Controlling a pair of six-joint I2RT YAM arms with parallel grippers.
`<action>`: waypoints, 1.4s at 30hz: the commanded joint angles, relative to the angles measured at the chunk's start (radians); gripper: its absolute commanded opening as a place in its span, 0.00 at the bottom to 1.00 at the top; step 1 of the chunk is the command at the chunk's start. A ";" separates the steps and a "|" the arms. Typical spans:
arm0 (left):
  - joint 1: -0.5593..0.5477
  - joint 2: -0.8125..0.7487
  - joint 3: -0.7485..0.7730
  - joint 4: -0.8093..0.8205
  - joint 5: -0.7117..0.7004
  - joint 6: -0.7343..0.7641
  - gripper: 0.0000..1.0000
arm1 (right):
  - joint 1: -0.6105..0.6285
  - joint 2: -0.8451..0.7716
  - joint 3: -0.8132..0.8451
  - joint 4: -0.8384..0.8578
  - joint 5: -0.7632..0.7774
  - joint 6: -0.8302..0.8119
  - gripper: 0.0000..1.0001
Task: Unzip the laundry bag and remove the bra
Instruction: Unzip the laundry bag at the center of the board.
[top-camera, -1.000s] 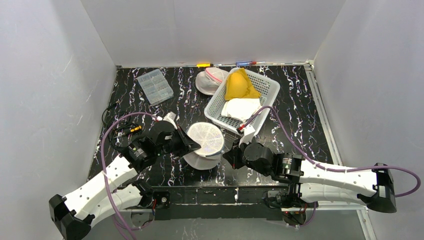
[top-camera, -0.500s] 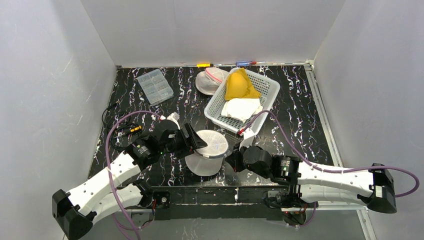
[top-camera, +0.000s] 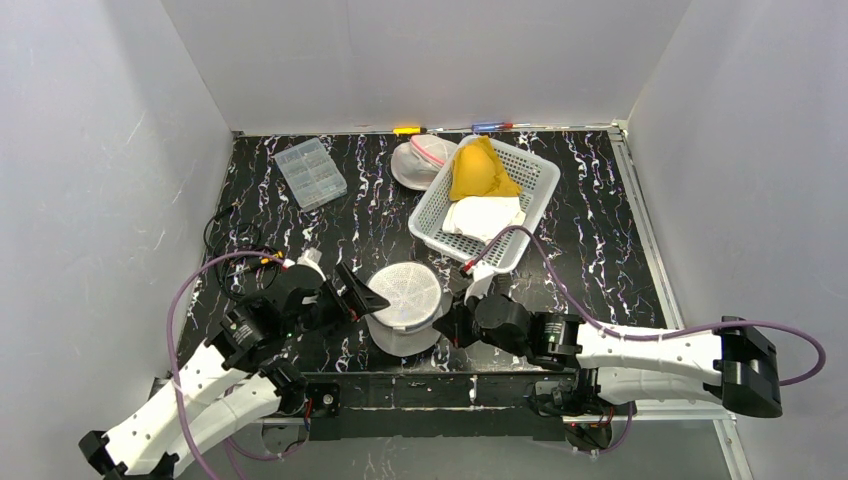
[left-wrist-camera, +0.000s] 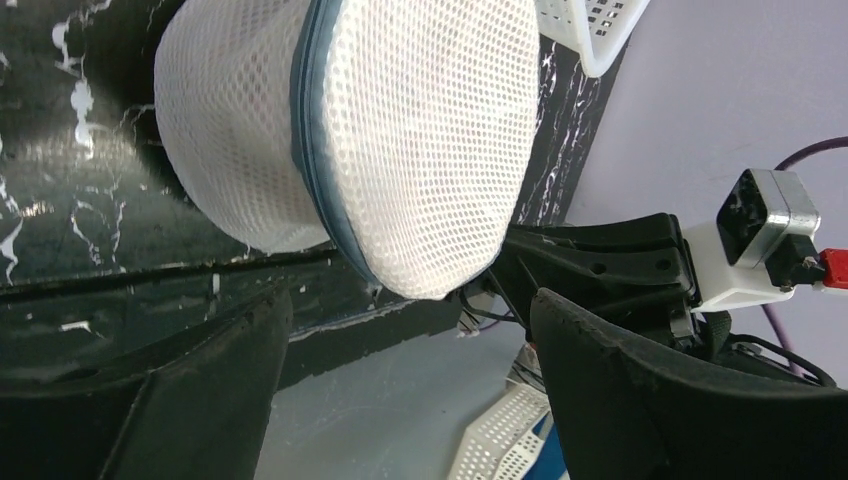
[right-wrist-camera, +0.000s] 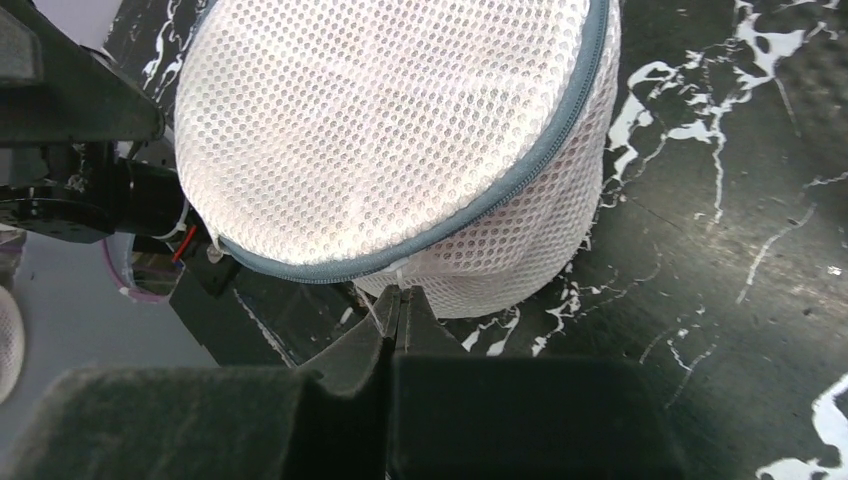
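- The laundry bag (top-camera: 405, 303), a round white mesh drum, sits on the black marbled table (top-camera: 600, 230) near the front edge, between the two grippers.
- It is tipped, so its flat round face points up and towards the back of the table.
- A blue-grey zip (right-wrist-camera: 520, 180) runs round the rim of that face, and every part of it that shows is closed.
- The bra is not visible; the mesh shows only white.
- The right gripper (right-wrist-camera: 395, 305) is at the bag's right lower edge. Its fingers are pressed together, with a thin white tab (right-wrist-camera: 398, 275) that hangs just under the zip pinched at the tips.
- The left gripper (left-wrist-camera: 405, 310) is spread wide on the bag's left side. It has hold of nothing, and the bag lies just beyond its fingertips (left-wrist-camera: 265, 305).
- A white basket (top-camera: 540, 172) stands further back, holding a yellow cloth (top-camera: 480, 170) and a white cloth (top-camera: 483, 215).
- A second mesh bag (top-camera: 418, 162) with pink trim touches the basket's far left corner.
- A clear compartment box (top-camera: 310, 172) lies at the back left.
- A yellow marker (top-camera: 407, 130) and a blue and red pen (top-camera: 490, 127) lie at the far edge; any print on them is too small to read.
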 joint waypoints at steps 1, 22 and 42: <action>-0.028 -0.049 -0.028 -0.085 0.009 -0.127 0.87 | 0.016 0.031 0.001 0.129 -0.018 0.018 0.01; -0.268 0.195 -0.035 0.161 -0.219 -0.268 0.57 | 0.149 0.074 0.020 0.189 0.043 0.030 0.01; -0.269 0.191 -0.061 0.136 -0.271 -0.239 0.08 | 0.174 0.009 0.009 0.102 0.130 0.046 0.01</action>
